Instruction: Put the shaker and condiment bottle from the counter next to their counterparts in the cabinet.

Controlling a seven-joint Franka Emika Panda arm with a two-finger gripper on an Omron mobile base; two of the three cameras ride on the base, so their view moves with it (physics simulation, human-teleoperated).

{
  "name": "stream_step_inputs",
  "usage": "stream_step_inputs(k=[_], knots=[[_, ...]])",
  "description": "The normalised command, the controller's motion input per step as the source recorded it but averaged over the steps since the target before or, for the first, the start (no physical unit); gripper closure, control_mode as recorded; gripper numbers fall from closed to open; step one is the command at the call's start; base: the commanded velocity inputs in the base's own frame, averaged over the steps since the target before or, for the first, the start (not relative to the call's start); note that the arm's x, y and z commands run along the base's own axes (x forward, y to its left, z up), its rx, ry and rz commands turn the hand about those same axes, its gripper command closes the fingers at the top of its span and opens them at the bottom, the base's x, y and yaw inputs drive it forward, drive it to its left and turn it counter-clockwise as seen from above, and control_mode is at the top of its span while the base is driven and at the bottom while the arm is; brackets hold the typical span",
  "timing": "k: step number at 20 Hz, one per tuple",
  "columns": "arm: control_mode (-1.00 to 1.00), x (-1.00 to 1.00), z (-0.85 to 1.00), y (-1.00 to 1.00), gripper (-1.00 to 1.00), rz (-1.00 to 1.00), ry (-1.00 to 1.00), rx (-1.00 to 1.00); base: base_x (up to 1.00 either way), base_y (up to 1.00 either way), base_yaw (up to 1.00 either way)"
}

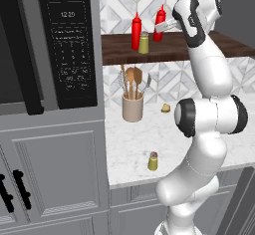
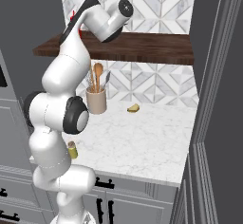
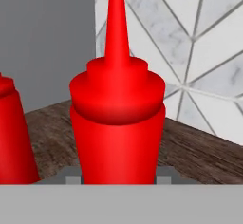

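Observation:
My gripper (image 1: 164,27) is shut on the condiment bottle (image 1: 160,22), a slim red squeeze bottle held upright over the cabinet (image 1: 199,50), a dark brown shelf. In the hand view the condiment bottle (image 3: 117,118) stands between the two fingertips (image 3: 72,176) of the gripper (image 3: 117,175). The counterparts stand to its left on the shelf: a red bottle (image 1: 136,30) (image 3: 12,133) and an olive-yellow shaker (image 1: 144,44). The other shaker (image 1: 153,161) (image 2: 72,150) stands on the counter (image 1: 134,149) near its front edge. Whether the held bottle touches the shelf I cannot tell.
A beige crock (image 1: 132,105) (image 2: 96,99) with wooden utensils stands at the back of the counter under the shelf. A small yellow item (image 1: 166,108) (image 2: 133,108) lies to its right. A black microwave (image 1: 69,40) is at the left, a dark wall (image 2: 218,99) at the right.

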Motion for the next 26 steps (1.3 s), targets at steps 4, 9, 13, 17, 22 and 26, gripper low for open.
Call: stream_step_inputs(k=[4, 9, 13, 17, 22, 26], knots=[[-1.00, 0.18, -0.09, 0.07, 1.00, 0.00, 0.09, 0.09, 0.00, 0.00, 0.00], [-1.00, 0.27, -0.05, 0.11, 1.00, 0.00, 0.04, 0.06, 0.00, 0.00, 0.00], [-1.00, 0.19, -0.10, 0.18, 1.00, 0.00, 0.00, 0.00, 0.00, 0.00, 0.00], [-1.00, 0.03, -0.15, 0.17, 1.00, 0.00, 0.00, 0.00, 0.00, 0.00, 0.00], [-1.00, 0.00, -0.16, 0.08, 1.00, 0.00, -0.01, 0.00, 0.00, 0.00, 0.00], [-1.00, 0.02, -0.11, 0.10, -1.00, 0.00, 0.00, 0.00, 0.00, 0.00, 0.00]])
